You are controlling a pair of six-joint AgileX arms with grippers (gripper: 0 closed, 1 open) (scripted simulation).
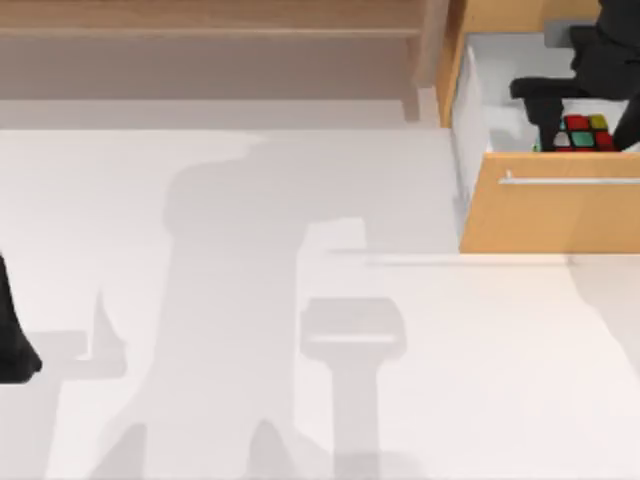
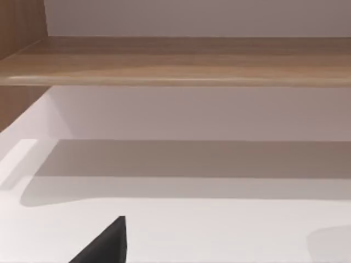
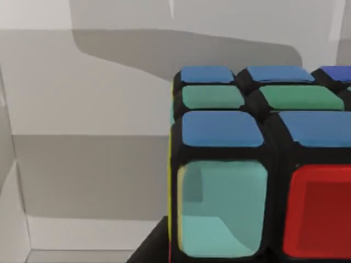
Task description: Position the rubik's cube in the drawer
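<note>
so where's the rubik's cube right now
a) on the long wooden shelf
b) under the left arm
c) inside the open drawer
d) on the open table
c, the rubik's cube sits within the white interior of the drawer, behind its handled front, with the right tool at it.

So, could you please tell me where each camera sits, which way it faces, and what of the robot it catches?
Top view: above the table, looking down; the open drawer at the right holds the rubik's cube under the right gripper; left arm parked at the left edge.
Left wrist view: on the left arm, facing the long wooden shelf; a dark finger shows.
Right wrist view: on the right arm, close on the cube against the drawer's white inside.
Shared: top and right wrist views both show the cube.
</note>
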